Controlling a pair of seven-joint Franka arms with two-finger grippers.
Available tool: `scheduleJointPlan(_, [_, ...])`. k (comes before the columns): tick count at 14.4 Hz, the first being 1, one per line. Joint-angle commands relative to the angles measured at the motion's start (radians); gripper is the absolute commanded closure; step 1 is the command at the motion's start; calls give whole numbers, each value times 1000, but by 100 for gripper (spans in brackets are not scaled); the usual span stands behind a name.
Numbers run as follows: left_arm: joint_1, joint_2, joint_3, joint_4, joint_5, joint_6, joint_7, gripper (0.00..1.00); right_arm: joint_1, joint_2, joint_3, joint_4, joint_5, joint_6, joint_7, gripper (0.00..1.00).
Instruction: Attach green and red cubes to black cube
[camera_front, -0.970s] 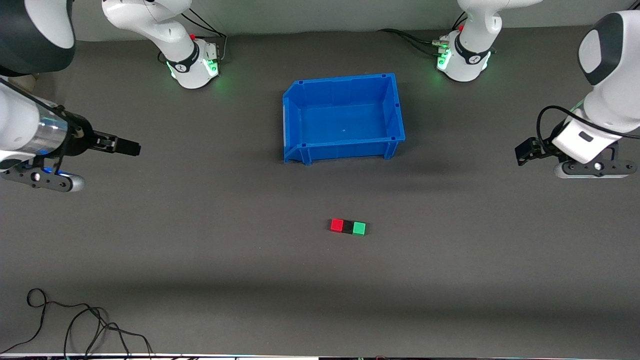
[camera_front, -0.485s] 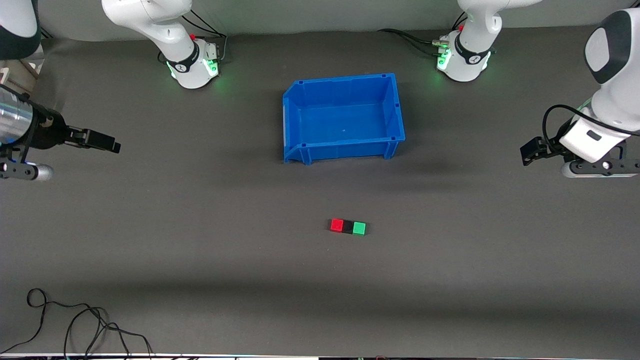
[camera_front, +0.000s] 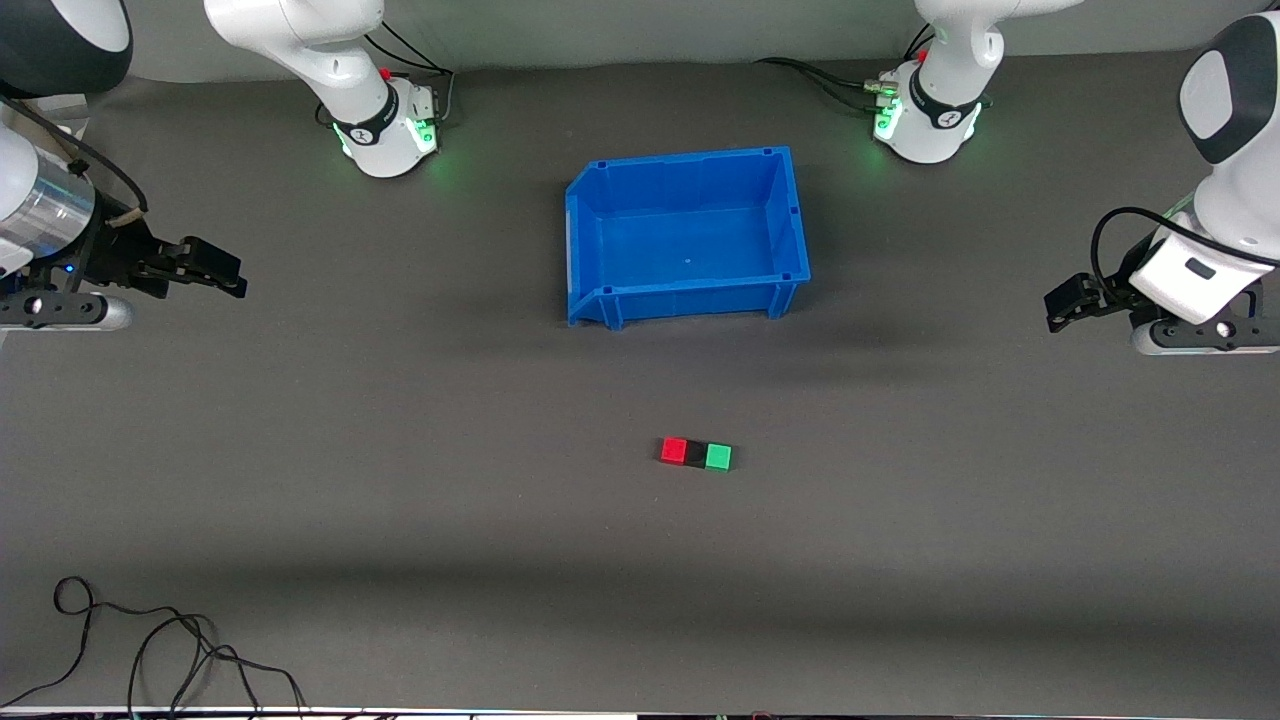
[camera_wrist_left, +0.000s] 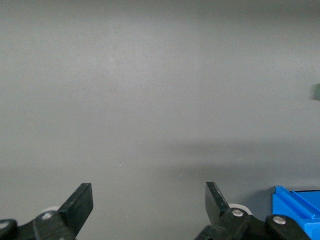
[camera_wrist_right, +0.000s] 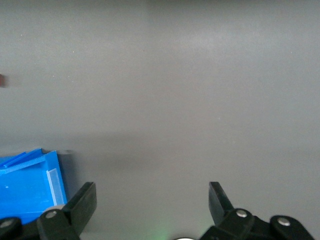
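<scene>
On the grey worktop (camera_front: 400, 500), nearer the front camera than the blue bin (camera_front: 686, 235), lay one short row of three tiny cubes: red cube (camera_front: 674, 450), black cube (camera_front: 695, 454), green cube (camera_front: 718, 457). The red sat toward the right arm's end, the green toward the left arm's end, the black between them and touching both. The bin held nothing visible.

Left end effector (camera_front: 1062, 303): over the worktop at the left arm's end, well apart from the row, fingers spread wide in the left wrist view (camera_wrist_left: 145, 205), nothing between them. Right end effector (camera_front: 215, 272): over the worktop at the right arm's end, equally far from the cubes, fingers wide in the right wrist view (camera_wrist_right: 150, 205), carrying nothing.

Step in hand, as judged: attachment looked complete, with both arms parked clear. The next move appeared to call for little more than holding off from the row; any further check would need a gentle approach so as not to break the joins.

Hard to make out: the black cube barely stood out from the mat, and whether the faces were truly locked or merely abutting could not be told. Both arms were cut off by the front view's edges. A loose cable (camera_front: 150, 640) lay at the worktop's near corner.
</scene>
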Motion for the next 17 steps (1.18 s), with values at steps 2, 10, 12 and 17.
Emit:
scheduleJointPlan(2, [10,22,-6,37,-17,-6,16,0,-22,-15,18,-7,-21,49,-34,1])
scheduleJointPlan(10, [30,53,-5,97,-43,-29,33,0,-24,-1,16,10,-14,46,-33,0])
scheduleJointPlan(12, [27,53,-6,100,-54,-31,40,0,-19,2,15,10,-15,46,-27,0])
scheduleJointPlan(17, [21,55,-9,97,-41,-52,37,0,-21,2,15,12,-15,46,-33,0])
